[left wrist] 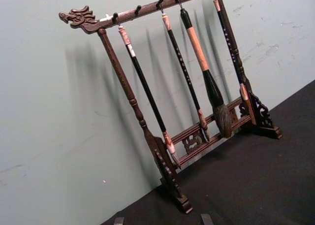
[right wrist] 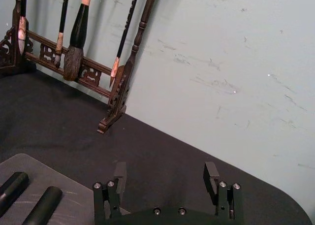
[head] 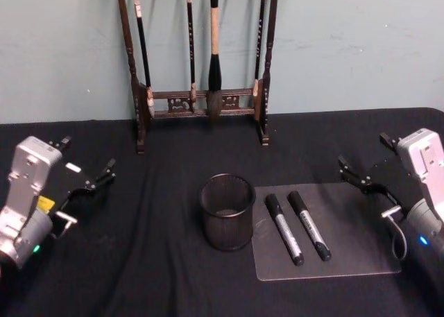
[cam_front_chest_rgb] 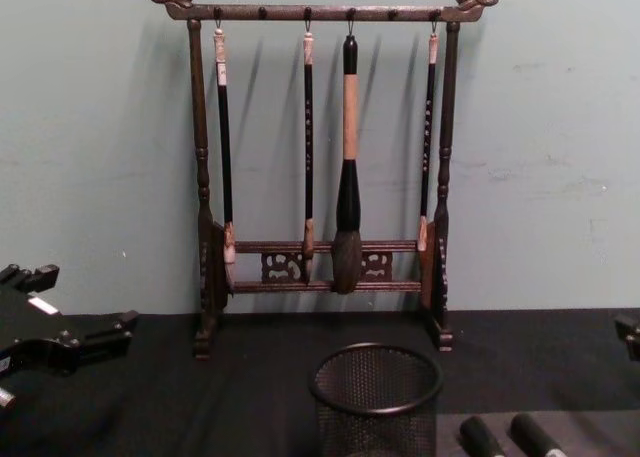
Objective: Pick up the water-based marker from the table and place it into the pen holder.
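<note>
Two black markers with grey labels lie side by side on a clear mat (head: pixel 354 241), the left marker (head: pixel 284 228) nearest the cup and the right marker (head: pixel 309 225) beside it. I cannot tell which is the water-based one. Their ends show in the chest view (cam_front_chest_rgb: pixel 480 437) and the right wrist view (right wrist: pixel 44 205). The pen holder (head: pixel 227 234), a black mesh cup, stands upright just left of the mat, also in the chest view (cam_front_chest_rgb: pixel 376 402). My left gripper (head: pixel 87 159) hovers open at the table's left. Right of the mat, my right gripper (head: pixel 365 155) is open too, its empty fingers (right wrist: pixel 211 173) pointing toward the wall.
A tall dark wooden brush rack (head: pixel 201 102) with several hanging brushes stands at the back centre against the pale wall, also in the left wrist view (left wrist: pixel 172 151). A black cloth (head: pixel 152 275) covers the table.
</note>
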